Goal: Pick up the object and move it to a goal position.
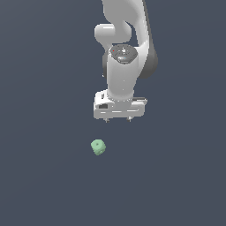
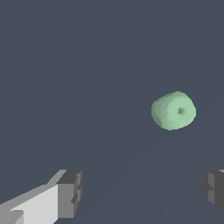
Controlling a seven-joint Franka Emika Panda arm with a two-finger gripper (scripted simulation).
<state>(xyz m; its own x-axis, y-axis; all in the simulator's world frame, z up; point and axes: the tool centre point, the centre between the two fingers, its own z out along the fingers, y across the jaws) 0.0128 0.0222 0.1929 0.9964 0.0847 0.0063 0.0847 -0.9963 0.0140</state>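
The object, a tiny mint-green cube (image 1: 98, 147) with rounded corners and faint dimples, lies on the dark grey floor, below the white gripper (image 1: 118, 119) in the exterior view and a little toward that view's left. It also shows in the wrist view (image 2: 173, 110), apart from both fingers. The gripper is open and empty: its two fingertips (image 2: 70, 192) stand far apart in the wrist view, and only short tips show under the hand in the exterior view. The gripper is not touching the cube.
The white Panda arm (image 1: 126, 39) rises behind the gripper to the top of the exterior view. The flat dark grey floor (image 1: 44, 176) spreads all round. No goal marker shows.
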